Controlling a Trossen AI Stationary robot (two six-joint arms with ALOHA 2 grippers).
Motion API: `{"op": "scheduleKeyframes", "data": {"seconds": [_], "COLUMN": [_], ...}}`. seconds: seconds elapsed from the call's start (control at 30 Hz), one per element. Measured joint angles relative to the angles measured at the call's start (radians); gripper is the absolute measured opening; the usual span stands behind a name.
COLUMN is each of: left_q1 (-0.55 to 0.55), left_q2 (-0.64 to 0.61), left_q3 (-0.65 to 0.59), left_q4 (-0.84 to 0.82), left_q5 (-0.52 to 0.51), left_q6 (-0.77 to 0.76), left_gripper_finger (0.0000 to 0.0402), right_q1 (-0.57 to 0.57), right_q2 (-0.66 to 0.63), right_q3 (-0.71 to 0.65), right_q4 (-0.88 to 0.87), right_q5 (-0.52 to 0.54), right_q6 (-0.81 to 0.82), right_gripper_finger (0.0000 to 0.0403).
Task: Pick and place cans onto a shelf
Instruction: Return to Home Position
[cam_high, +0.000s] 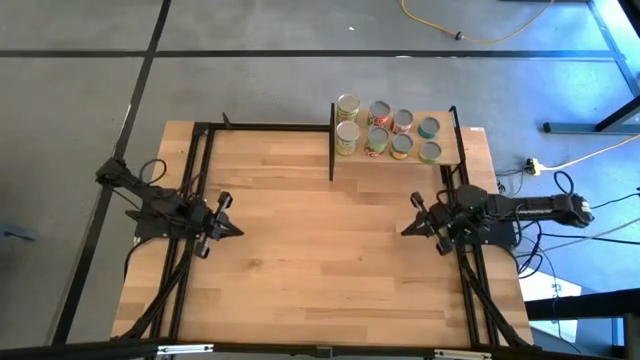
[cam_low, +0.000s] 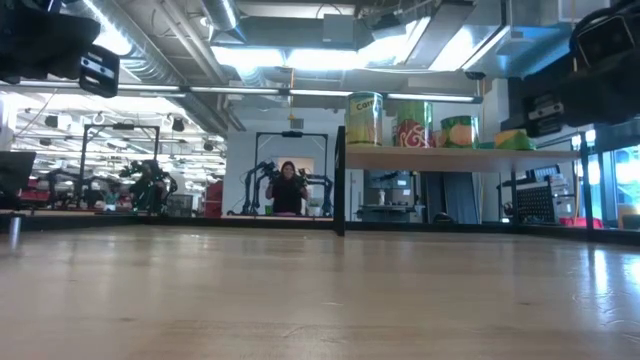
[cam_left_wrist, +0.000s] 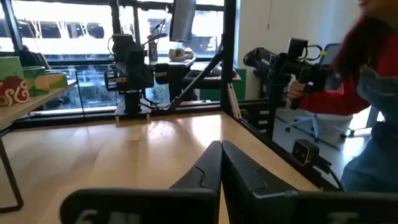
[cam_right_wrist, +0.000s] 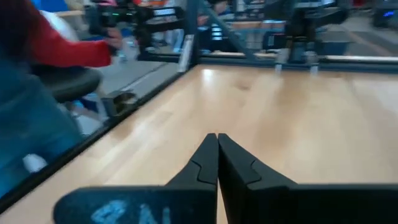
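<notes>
The wooden table (cam_high: 320, 260) is lying wide open between the two arms. The shelf (cam_high: 449, 137) is standing at its far edge on the right arm's side, holding eight cans (cam_high: 388, 132) in two rows. The left gripper (cam_high: 237, 230) and the right gripper (cam_high: 404, 232) are hanging near the table's sides, both pinched tight and gripping nothing.

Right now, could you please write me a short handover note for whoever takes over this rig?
Left gripper: shut, empty, over the left side of the table.
Right gripper: shut, empty, over the right side, in front of the shelf.
Cans: eight stand on the shelf in two rows of four.
Done: no can shows on the tabletop.
Left: nothing visible to place.
Note: a person in a red sleeve is just beyond the table's edge.
</notes>
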Motion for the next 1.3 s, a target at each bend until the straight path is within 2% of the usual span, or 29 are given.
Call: {"op": "scheduleKeyframes", "data": {"seconds": [0.17,0.33,0.6,1.3], "left_q1": [0.0,0.0,0.0,0.0], "left_q2": [0.0,0.0,0.0,0.0], "left_q3": [0.0,0.0,0.0,0.0], "left_q4": [-0.056,-0.058,-0.058,-0.059], "left_q5": [-0.001,-0.003,-0.004,-0.004], "left_q6": [0.005,-0.046,-0.093,-0.093], "left_gripper_finger": [0.0,0.0,0.0,0.0], "right_q1": [0.016,0.016,0.016,0.016], "right_q2": [0.0,0.0,0.0,0.0], "right_q3": [0.0,0.0,0.0,0.0], "right_q4": [0.002,0.001,0.001,0.0], "right_q5": [0.02,0.02,0.017,0.018], "right_q6": [-0.102,-0.113,0.04,0.066], "right_gripper_finger": [0.0011,0.0017,0.0018,0.0019]}}
